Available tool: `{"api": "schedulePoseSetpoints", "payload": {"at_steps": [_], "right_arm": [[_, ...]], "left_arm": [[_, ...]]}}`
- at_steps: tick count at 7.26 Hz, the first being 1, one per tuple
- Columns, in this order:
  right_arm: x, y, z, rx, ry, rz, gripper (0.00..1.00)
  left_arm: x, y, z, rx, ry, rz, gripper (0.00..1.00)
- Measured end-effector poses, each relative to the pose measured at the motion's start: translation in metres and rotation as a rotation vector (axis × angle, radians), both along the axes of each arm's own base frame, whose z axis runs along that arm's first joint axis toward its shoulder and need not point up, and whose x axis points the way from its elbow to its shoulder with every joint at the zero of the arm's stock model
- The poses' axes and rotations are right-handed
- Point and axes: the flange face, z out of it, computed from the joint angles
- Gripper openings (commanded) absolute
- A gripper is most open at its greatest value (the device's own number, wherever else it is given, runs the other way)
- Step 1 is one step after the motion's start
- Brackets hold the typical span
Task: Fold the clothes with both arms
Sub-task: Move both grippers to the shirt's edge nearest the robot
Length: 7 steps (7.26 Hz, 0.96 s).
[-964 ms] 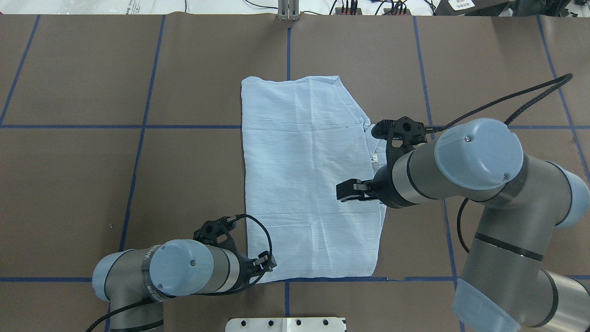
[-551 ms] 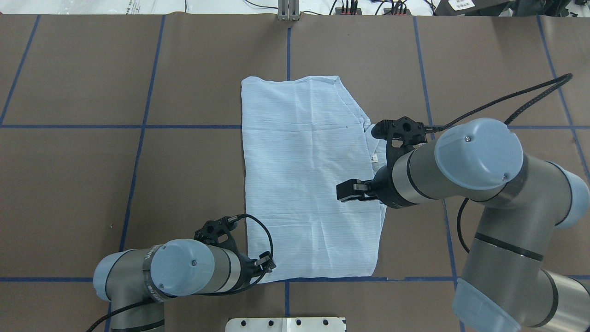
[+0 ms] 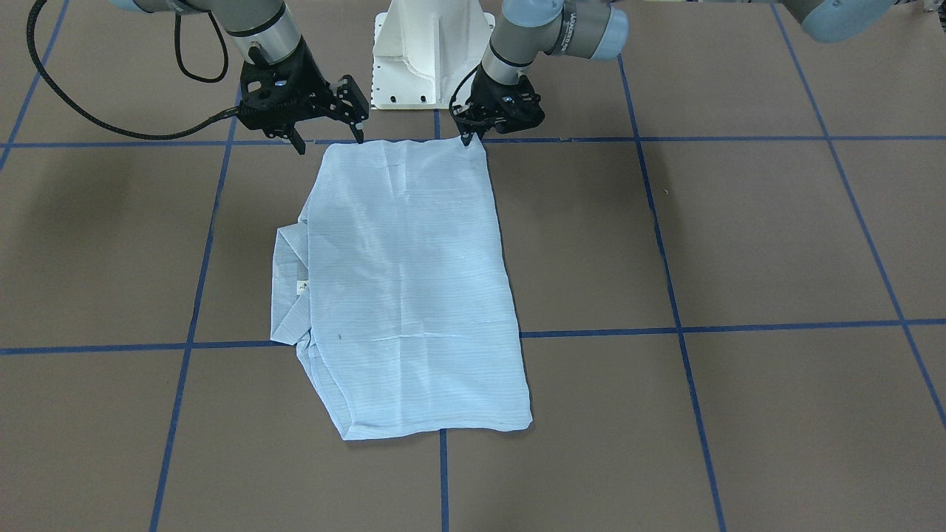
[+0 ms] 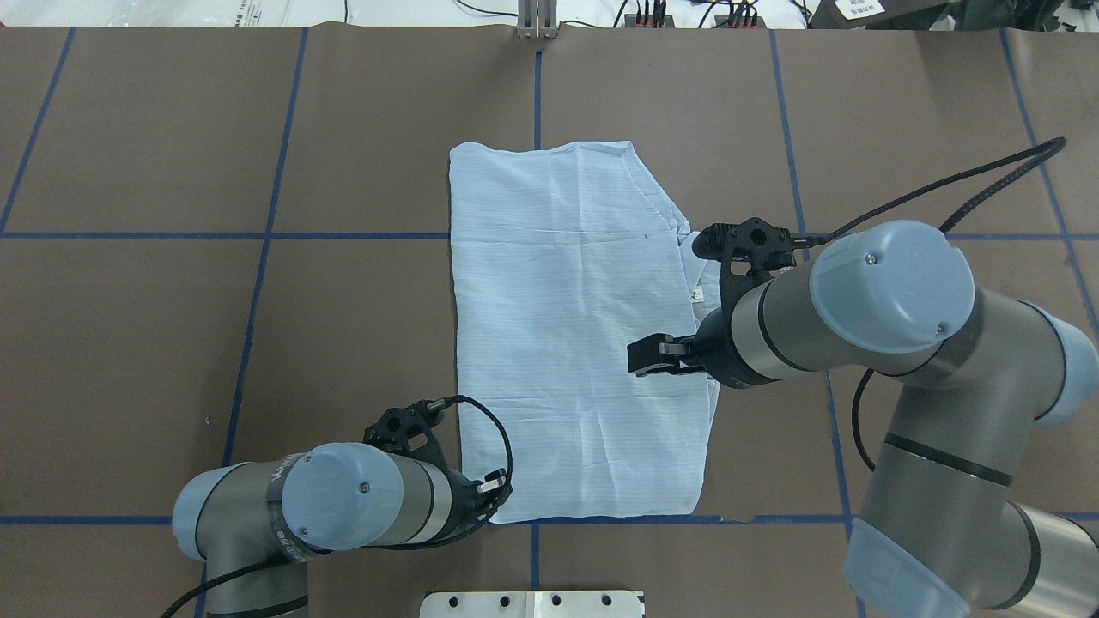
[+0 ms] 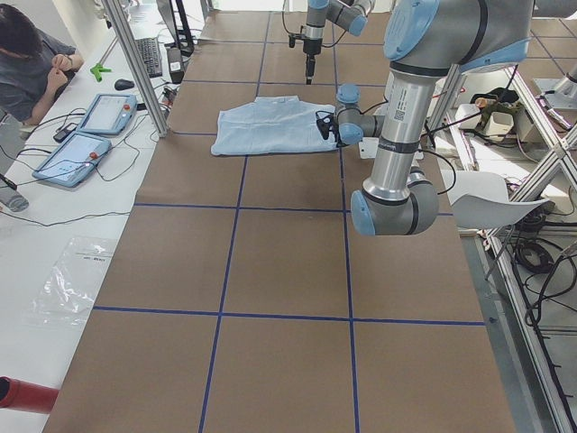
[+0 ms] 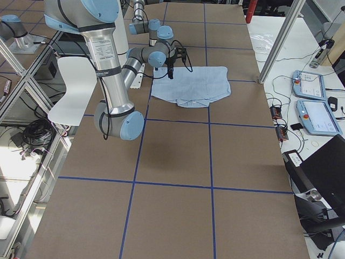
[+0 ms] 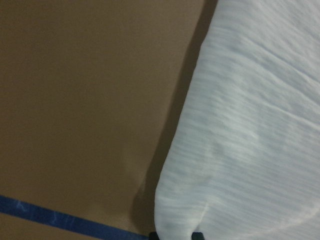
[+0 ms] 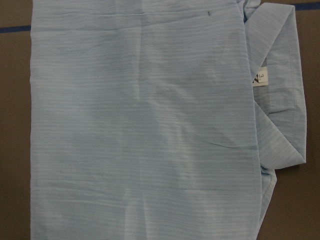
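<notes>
The shirt (image 3: pixel 414 295) lies flat on the brown worktop (image 3: pixel 739 244), right in front of the white base (image 3: pixel 425 52). It is folded into a long shape that runs straight away from the base. Its collar (image 3: pixel 288 295) and a little white label (image 3: pixel 301 287) peek out on the base's right-arm side. I cannot see the sleeves.

The left claw (image 3: pixel 470 137) is down at the shirt corner closest to the base, on the base's left-arm side. Its fingertips are close together and the corner sits between them, so I think it is pinching the cloth. The right claw (image 3: pixel 329 142) hangs up in the air over the shirt's right-arm side, near the middle of its length. Its fingers are spread wide and it holds nothing.

The shirt looks thin, soft and very light. It will not break, but I think it will flop, sag in the middle and slide apart if only one layer is pinched. The best spots to grab look like the two corners near the base, taking all the layers at once. The right claw probably needs to come down and pinch its corner. Then both corners could go up together and away from the base, so the cloth stays straight and does not twist.
</notes>
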Motion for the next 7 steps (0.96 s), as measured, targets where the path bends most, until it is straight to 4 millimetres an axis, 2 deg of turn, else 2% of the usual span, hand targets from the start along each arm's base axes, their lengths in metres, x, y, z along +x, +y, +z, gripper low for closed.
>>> {"api": "schedulePoseSetpoints", "payload": {"at_steps": [3, 7], "right_arm": [[-0.011, 0.011, 0.002, -0.046, 0.002, 0.008, 1.0], [-0.06, 0.05, 0.022, -0.301, 0.044, 0.155, 1.0]], "left_arm": [[-0.007, -0.014, -0.008, -0.006, 0.017, -0.015, 0.0], [-0.012, -0.025, -0.012, -0.008, 0.024, -0.013, 0.0]]}}
